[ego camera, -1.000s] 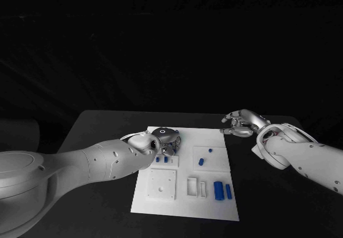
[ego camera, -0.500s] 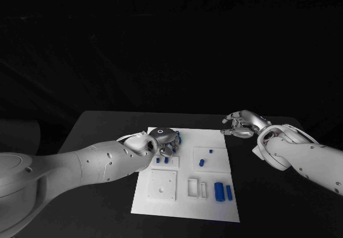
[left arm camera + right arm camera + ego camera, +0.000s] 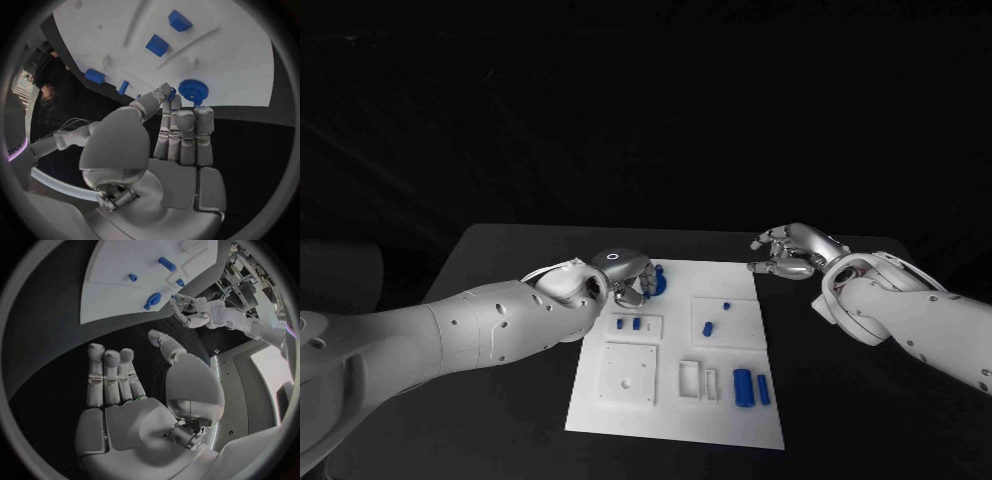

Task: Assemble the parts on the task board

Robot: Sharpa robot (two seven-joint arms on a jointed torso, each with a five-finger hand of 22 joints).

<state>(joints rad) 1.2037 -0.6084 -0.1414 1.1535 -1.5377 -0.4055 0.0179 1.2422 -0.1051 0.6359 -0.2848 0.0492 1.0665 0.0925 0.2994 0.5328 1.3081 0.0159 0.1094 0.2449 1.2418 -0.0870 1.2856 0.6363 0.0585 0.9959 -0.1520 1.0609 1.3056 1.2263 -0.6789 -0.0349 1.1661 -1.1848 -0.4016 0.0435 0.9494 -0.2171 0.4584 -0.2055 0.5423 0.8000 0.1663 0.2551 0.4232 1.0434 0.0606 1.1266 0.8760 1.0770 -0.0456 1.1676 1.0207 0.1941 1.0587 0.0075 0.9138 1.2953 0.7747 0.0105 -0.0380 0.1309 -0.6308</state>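
Observation:
The white task board lies in the middle of the black table. My left hand is down at its far left corner and pinches a blue gear at its fingertips; the gear also sits just beyond the fingers in the left wrist view. Two small blue blocks stand just nearer than that hand. A blue peg lies on a raised white square. Two blue cylinders lie near the board's front right. My right hand hangs off the far right corner, fingers loosely spread and holding nothing.
A second raised white square with a hole sits at the board's front left, and narrow white slots lie beside it. Bare black table surrounds the board on both sides.
My left hand has barely moved at the board's far left corner, and the blue gear still shows at its fingertips. The right hand has stayed put.

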